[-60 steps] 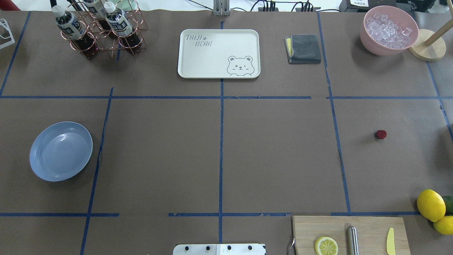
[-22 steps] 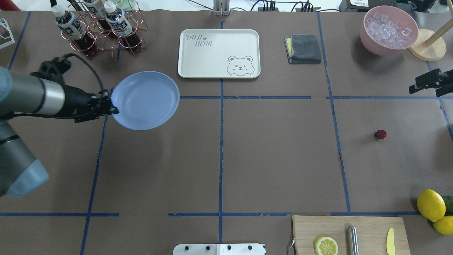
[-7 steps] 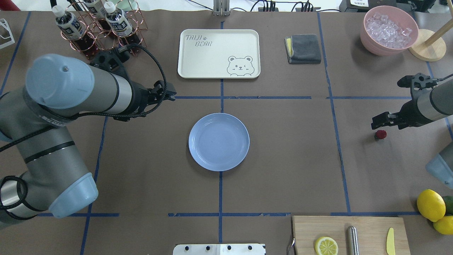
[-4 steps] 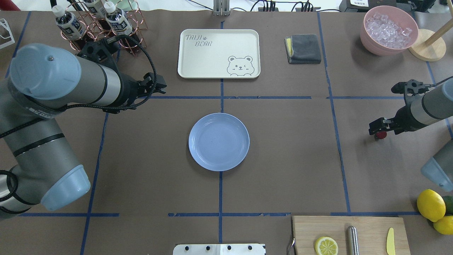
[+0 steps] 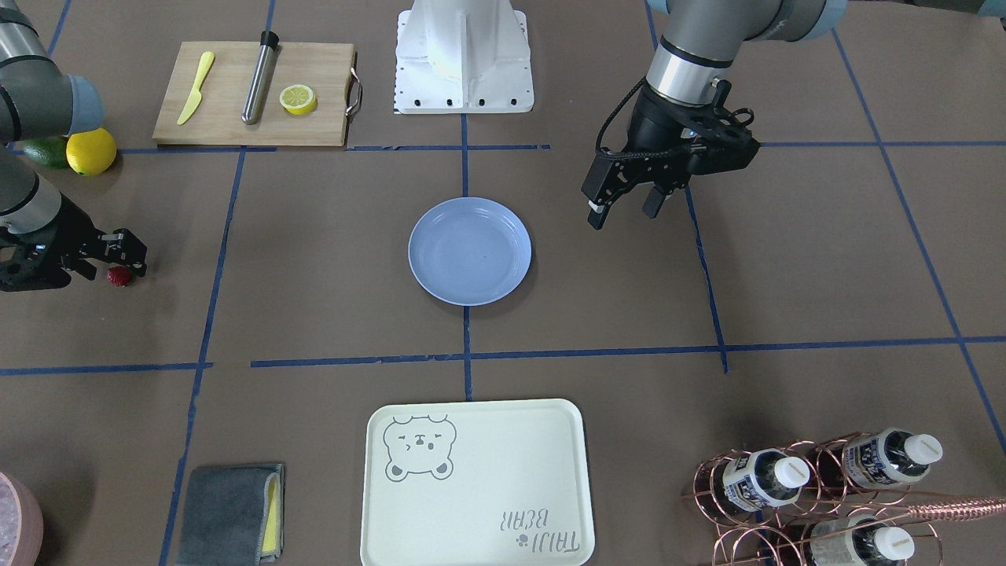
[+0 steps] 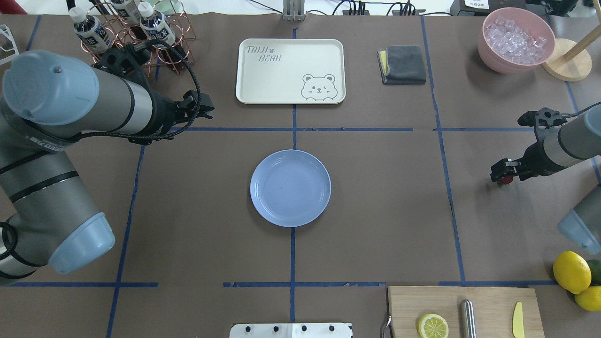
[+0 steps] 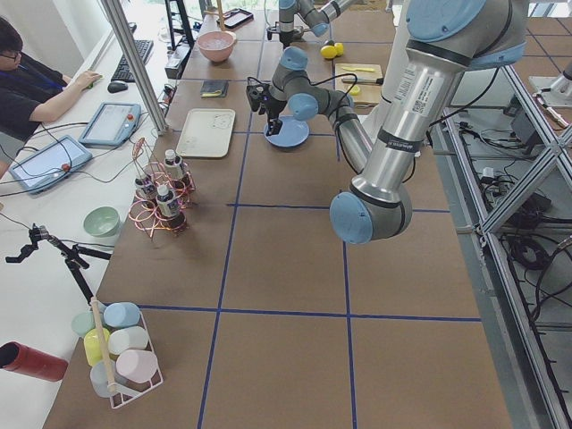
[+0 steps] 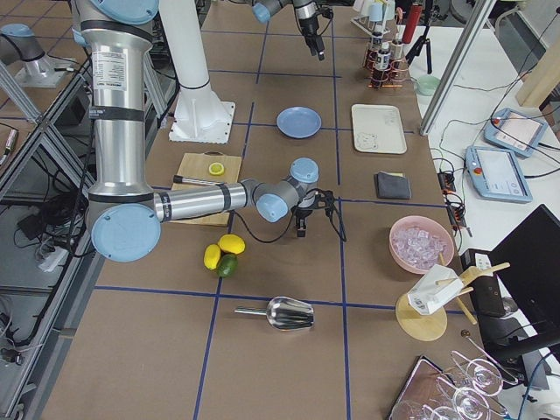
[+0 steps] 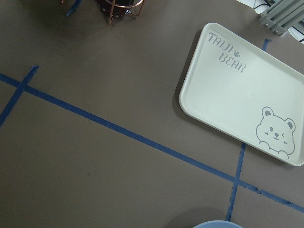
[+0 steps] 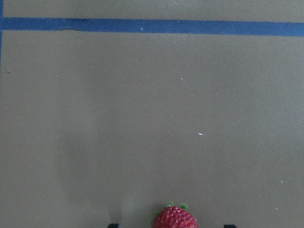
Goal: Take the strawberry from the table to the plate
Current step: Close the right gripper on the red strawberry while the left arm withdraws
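Observation:
The strawberry (image 6: 506, 180) sits on the brown table (image 6: 375, 211) at the right, small and dark red with a green cap. My right gripper (image 6: 501, 174) is down over it and open. In the right wrist view the strawberry (image 10: 175, 219) lies between the two black fingertips (image 10: 229, 226), apart from both. The light blue plate (image 6: 290, 188) rests empty at the table's middle. My left gripper (image 5: 625, 211) hangs open and empty above the table, off to the plate's far left side.
A cream bear tray (image 6: 290, 70) lies behind the plate. A bottle rack (image 6: 131, 37) is far left; a grey cloth (image 6: 403, 64) and a pink bowl of ice (image 6: 515, 40) far right. Near right are the cutting board (image 6: 465, 310) and lemons (image 6: 571, 271).
My left gripper carried the plate from the left to the table's middle, let go and drew back. My right gripper came in and dropped down around the strawberry.

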You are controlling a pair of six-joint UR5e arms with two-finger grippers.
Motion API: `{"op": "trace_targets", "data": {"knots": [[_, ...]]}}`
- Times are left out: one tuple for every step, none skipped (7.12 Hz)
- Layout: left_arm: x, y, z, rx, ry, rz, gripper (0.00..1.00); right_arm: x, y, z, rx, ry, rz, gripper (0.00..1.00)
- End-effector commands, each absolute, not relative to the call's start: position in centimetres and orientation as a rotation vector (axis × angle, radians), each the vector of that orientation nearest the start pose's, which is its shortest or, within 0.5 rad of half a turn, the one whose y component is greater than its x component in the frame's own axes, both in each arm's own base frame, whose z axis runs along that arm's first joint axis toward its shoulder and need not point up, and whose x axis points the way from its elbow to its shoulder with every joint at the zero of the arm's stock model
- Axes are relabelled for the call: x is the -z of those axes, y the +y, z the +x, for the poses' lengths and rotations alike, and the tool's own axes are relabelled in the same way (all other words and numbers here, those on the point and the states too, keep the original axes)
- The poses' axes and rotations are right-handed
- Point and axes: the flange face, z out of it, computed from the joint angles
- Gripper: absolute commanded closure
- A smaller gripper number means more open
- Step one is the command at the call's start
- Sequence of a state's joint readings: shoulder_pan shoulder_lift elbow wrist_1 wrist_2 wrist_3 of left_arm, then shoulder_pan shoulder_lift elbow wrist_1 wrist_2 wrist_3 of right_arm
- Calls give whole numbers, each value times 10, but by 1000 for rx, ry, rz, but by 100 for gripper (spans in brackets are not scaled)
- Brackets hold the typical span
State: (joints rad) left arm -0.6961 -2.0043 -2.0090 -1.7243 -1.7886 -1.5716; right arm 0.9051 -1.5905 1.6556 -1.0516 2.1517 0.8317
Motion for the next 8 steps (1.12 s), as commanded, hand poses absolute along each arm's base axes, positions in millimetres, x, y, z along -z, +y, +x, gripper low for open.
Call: {"op": "trace_targets", "data": {"knots": [[-214,-449,361,521,1039,165,0,-578,-451,-254,12,-796,30,64],[-214,-449,362,521,1038,165,0,-578,-452,-254,15,-796,33,86],[-214,-449,361,520,1039,165,0,-572,-452,-254,18,-803,42,96],[-213,-452,356,529,1041,170,0,-560,-452,-253,23,-821,53,100],[-213,-465,337,539,1035,156,0,-545,-454,-247,22,-839,77,100],[-212,-475,312,484,1012,184,0,-516,-454,-241,27,-869,111,100],[-224,-486,289,447,953,222,0,-490,-454,-240,37,-920,121,100],[-242,-496,266,394,900,270,0,-456,-472,-253,50,-949,135,100]]}}
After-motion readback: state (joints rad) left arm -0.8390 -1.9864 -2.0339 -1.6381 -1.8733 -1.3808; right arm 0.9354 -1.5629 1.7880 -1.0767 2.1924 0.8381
